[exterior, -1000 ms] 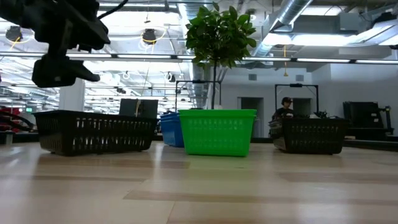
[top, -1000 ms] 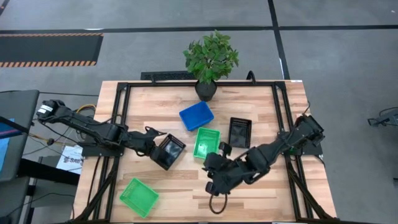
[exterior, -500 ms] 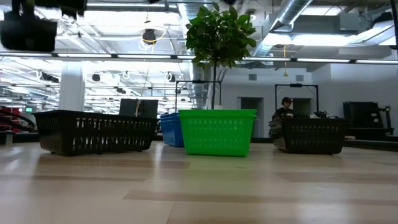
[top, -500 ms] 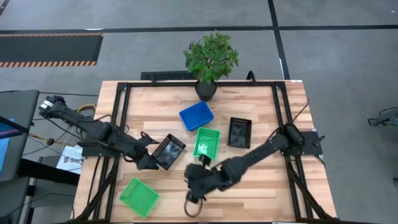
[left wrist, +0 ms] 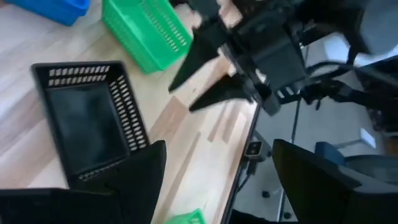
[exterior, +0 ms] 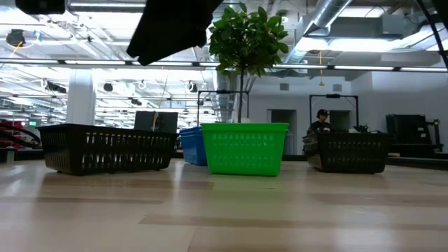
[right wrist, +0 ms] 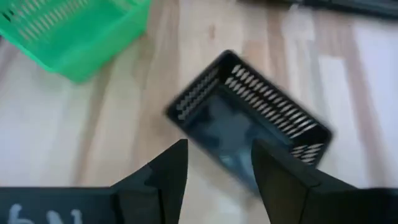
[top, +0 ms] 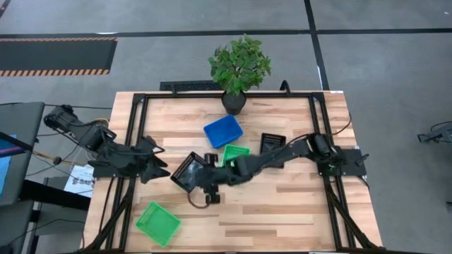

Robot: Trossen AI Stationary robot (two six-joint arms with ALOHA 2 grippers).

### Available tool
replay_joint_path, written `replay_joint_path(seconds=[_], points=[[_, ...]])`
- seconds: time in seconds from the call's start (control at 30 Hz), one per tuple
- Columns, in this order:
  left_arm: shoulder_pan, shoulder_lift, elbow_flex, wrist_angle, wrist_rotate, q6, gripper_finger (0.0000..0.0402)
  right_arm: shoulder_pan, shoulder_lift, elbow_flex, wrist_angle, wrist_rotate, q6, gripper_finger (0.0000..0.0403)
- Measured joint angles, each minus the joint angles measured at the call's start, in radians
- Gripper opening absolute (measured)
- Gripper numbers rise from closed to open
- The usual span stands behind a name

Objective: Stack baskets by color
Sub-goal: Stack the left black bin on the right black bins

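A black basket (top: 188, 171) rests on its base on the wooden table, left of centre. My right gripper (top: 205, 180) hovers open just beside and above the black basket (right wrist: 249, 130), touching nothing. My left gripper (top: 159, 168) stands open to that basket's left, raised clear of it. In the left wrist view the black basket (left wrist: 93, 118) lies below and my right gripper (left wrist: 214, 71) shows beyond it. A green basket (top: 234, 156), a blue basket (top: 223, 131) and a second black basket (top: 272, 144) sit near the middle, partly under my right arm. Another green basket (top: 157, 223) lies near the front left.
A potted plant (top: 240, 67) stands at the far edge, behind the blue basket. My right arm (top: 282, 152) stretches across the table's middle. A black frame (top: 134, 127) borders the table. Bare wood (top: 296, 212) lies at the near right.
My left gripper has drawn back from the black basket toward the table's left edge and risen. My right gripper has swept from the near middle toward the left and come down beside the black basket. The baskets have kept their places.
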Motion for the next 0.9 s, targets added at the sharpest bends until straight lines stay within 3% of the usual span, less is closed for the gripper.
replay_joint_path(seconds=[0.17, 0.57, 0.9], points=[[0.000, 0.001, -0.001, -0.027, -0.015, -0.013, 0.0281, -0.064, 0.000, -0.006, 0.002, -0.041, -0.188, 0.0191], [0.000, 0.002, -0.001, -0.071, -0.120, -0.075, 0.0281, -0.116, 0.003, -0.006, 0.015, -0.232, -0.407, 0.0188], [0.000, 0.002, -0.001, -0.075, -0.177, -0.113, 0.0281, -0.114, 0.129, -0.006, 0.012, -0.223, -0.519, 0.0189]])
